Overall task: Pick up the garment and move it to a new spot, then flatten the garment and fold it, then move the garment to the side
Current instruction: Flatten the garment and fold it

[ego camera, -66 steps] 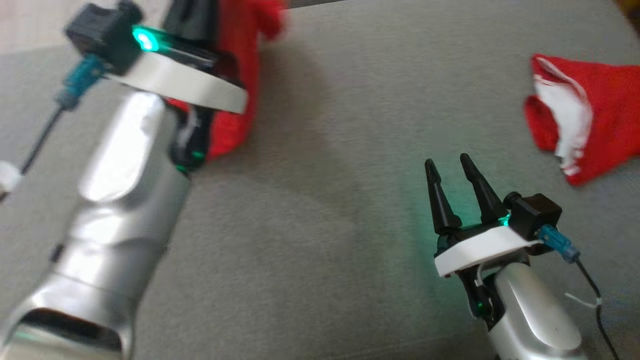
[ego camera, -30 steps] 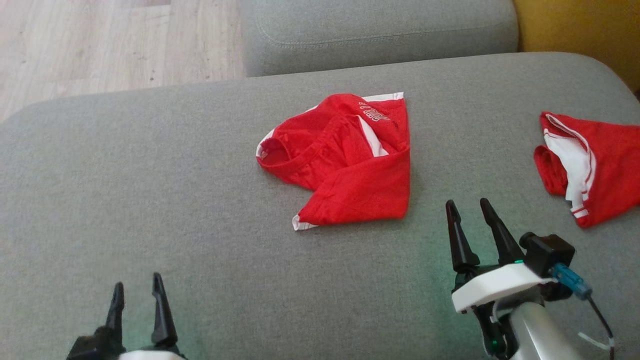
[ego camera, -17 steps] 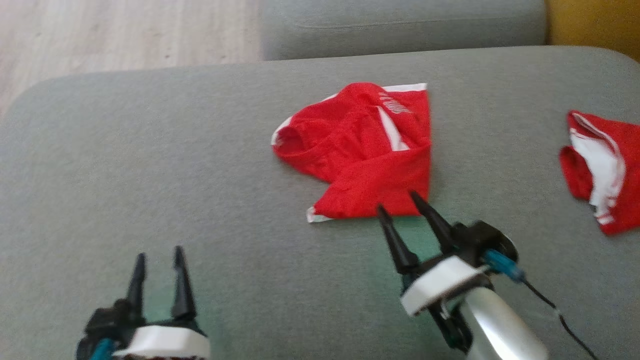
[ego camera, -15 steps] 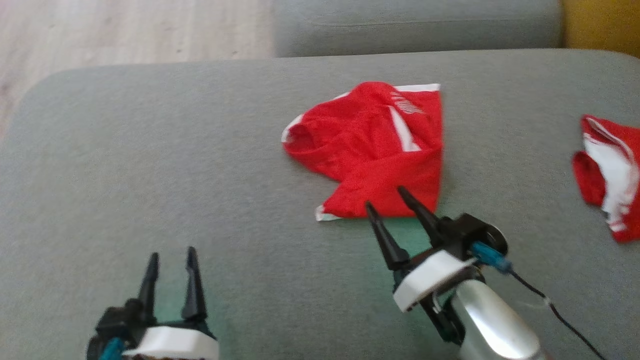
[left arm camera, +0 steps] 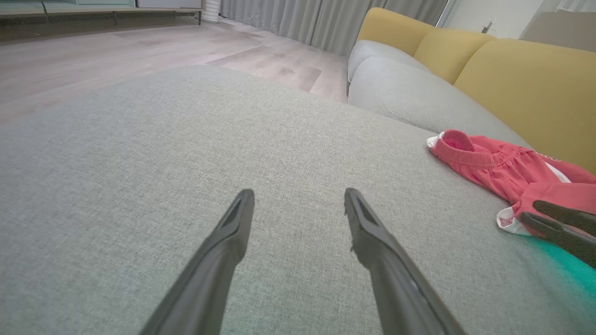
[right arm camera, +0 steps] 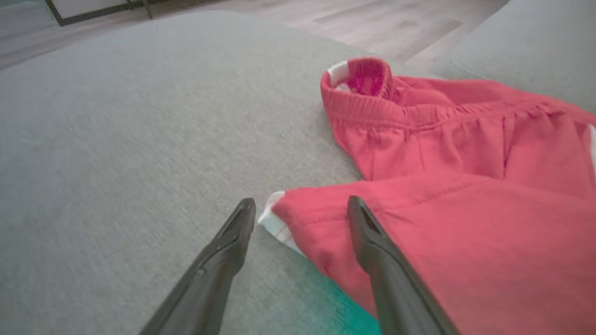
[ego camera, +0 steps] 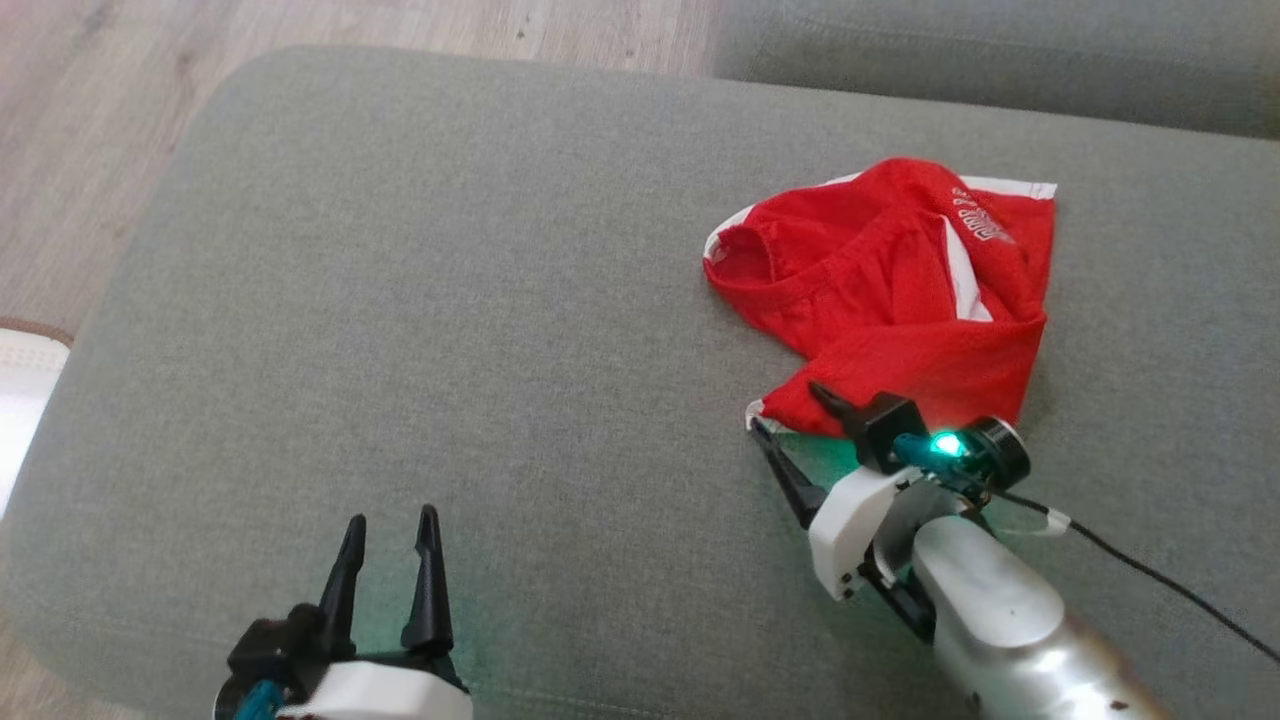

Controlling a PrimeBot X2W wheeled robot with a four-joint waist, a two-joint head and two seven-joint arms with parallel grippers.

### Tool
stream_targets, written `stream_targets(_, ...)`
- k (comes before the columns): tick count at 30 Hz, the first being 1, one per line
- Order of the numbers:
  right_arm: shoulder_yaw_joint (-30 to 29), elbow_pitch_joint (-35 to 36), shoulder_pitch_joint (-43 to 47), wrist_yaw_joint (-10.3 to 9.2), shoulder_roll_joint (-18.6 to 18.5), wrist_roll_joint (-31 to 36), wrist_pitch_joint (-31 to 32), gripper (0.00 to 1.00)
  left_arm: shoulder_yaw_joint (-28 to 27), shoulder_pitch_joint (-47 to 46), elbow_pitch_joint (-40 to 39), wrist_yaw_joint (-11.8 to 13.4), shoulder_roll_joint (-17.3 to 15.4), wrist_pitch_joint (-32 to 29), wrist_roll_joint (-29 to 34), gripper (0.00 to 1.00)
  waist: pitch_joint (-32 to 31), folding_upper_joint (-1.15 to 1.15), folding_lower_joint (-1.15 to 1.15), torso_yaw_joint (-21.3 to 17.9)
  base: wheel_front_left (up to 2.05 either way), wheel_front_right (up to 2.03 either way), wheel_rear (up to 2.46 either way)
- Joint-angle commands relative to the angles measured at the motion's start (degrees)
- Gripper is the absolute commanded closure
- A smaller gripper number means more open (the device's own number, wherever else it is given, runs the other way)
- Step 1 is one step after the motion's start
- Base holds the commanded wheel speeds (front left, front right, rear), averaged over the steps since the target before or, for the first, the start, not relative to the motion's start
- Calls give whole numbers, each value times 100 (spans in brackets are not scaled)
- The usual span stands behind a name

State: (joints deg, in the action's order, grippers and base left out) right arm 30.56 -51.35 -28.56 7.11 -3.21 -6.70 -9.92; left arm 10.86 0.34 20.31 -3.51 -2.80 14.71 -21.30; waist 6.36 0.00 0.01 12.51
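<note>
The garment (ego camera: pixel 900 300) is a pair of red shorts with white side stripes and white hem trim, lying crumpled on the grey sofa cushion (ego camera: pixel 450 300). My right gripper (ego camera: pixel 790 410) is open at the garment's near left corner, one finger over the red cloth, the other beside the white hem on the cushion. In the right wrist view the right gripper (right arm camera: pixel 302 204) straddles that corner of the garment (right arm camera: pixel 465 186). My left gripper (ego camera: pixel 392 525) stands open over bare cushion near the front edge, far left of the garment. In the left wrist view, the left gripper (left arm camera: pixel 298 195) points across the cushion, with the garment (left arm camera: pixel 507 167) at right.
Wooden floor (ego camera: pixel 100 130) lies beyond the cushion's left and far edges. A second grey seat cushion (ego camera: pixel 1000 50) adjoins at the back right. Yellow sofa backrests (left arm camera: pixel 489 70) rise behind it. A white rug edge (ego camera: pixel 20 400) lies at the far left. A black cable (ego camera: pixel 1180 590) trails from my right wrist.
The camera has swung left. My right gripper has moved left to the garment's near corner. The left gripper is now open near the front edge.
</note>
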Motion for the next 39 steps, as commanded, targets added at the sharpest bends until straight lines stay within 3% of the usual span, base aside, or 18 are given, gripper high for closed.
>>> stream_targets(1, 14, 83, -178, 37, 34, 80, 10, 0, -154, -195, -175, 29, -9, 29, -62, 0, 63, 0, -1, 3, 0, 0, 0)
stream_targets(7, 28, -92, -318, 37, 34, 423, 211, 0, -34, -384, -153, 28, -9, 29, -219, 0, 248, 0, -1, -46, 0, 0, 0)
stream_targets(8, 81, -103, -322, 37, 34, 420, 250, 8, -10, -411, -151, 28, -9, 29, -241, 0, 268, 0, -1, -53, 0, 0, 0)
stream_targets(10, 145, -81, -335, 37, 34, 333, 255, 100, 33, -453, -146, 30, -8, 29, -285, 0, 307, 0, -1, -68, 0, 0, 0)
stream_targets(15, 234, 169, -483, 37, 34, 92, -167, 100, 58, -524, -118, 29, -8, 29, -323, 0, 331, 0, -1, -128, 0, 0, 0)
stream_targets(19, 640, 912, -973, 37, 34, -263, -435, 100, 10, -448, -91, 23, -8, 29, -280, 0, 159, 0, -1, -207, 0, 0, 0)
stream_targets(23, 692, 1717, -1646, 37, 34, -621, -500, 100, 93, -342, -62, 19, -8, 29, -318, 0, -107, 0, -1, -159, 0, 0, 0)
stream_targets(28, -99, 2592, -1718, 37, 34, -1124, -506, 100, 91, -136, -53, 40, -8, 29, -334, 0, -373, 0, -1, -188, 0, 0, 0)
stream_targets(34, -1226, 2260, -631, 37, 33, -594, -507, 97, -91, 64, -97, 25, -8, 29, -240, 0, -340, 0, -1, -607, 0, 0, 0)
stream_targets(35, -1525, 2152, -412, 37, 31, -454, -507, 65, -106, 53, -109, 21, -8, 29, -225, 0, -310, 0, -1, -677, 0, 0, 0)
stream_targets(36, -1849, 2050, -189, 37, 22, -334, -507, 0, -115, 34, -122, 17, -8, 29, -214, 0, -277, 0, -1, -743, 0, 0, 0)
stream_targets(39, -2735, 1844, 409, 37, -42, 55, -507, 0, -116, -73, -165, 1, -8, 29, -178, 0, -164, 0, -1, -930, 0, 0, 0)
